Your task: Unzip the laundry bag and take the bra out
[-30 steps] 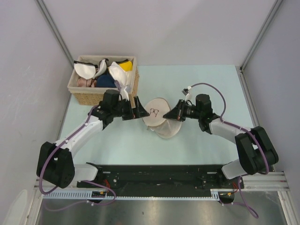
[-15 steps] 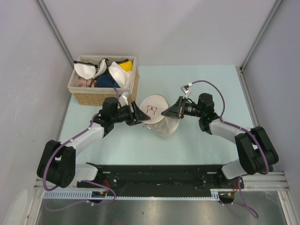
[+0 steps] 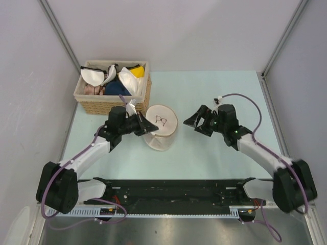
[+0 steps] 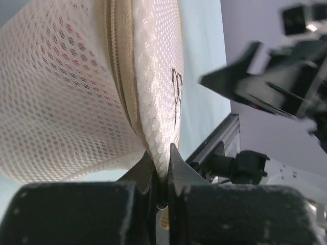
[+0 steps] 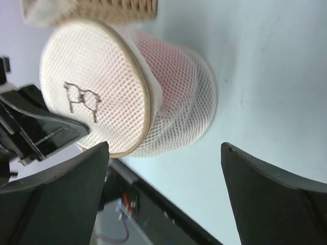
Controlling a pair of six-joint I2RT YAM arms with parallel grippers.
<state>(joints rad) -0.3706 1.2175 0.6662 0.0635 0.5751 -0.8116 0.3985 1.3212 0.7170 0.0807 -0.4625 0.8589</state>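
Observation:
The cream mesh laundry bag (image 3: pixel 161 128) stands near the table's middle, its round face with the dark line drawing turned up. My left gripper (image 3: pixel 148 127) is shut on the bag's left rim, and the left wrist view shows the mesh edge (image 4: pixel 162 148) pinched between the fingers beside the closed zipper (image 4: pixel 116 66). My right gripper (image 3: pixel 196 121) hangs open to the right of the bag, apart from it. In the right wrist view the laundry bag (image 5: pixel 97 97) lies beyond the wide-open right gripper (image 5: pixel 164 148). The red bra (image 5: pixel 166 53) shows only as a red tint through the mesh.
A rectangular wicker basket (image 3: pixel 97 104) holding white, yellow and dark blue garments stands at the back left, just behind my left arm. Grey walls close in the table on the left, right and back. The black rail (image 3: pixel 173 186) runs along the near edge.
My left gripper shut on the bag's rim. My right gripper opened, let go and drew back to the right. The bag shifted left, its face now turned up.

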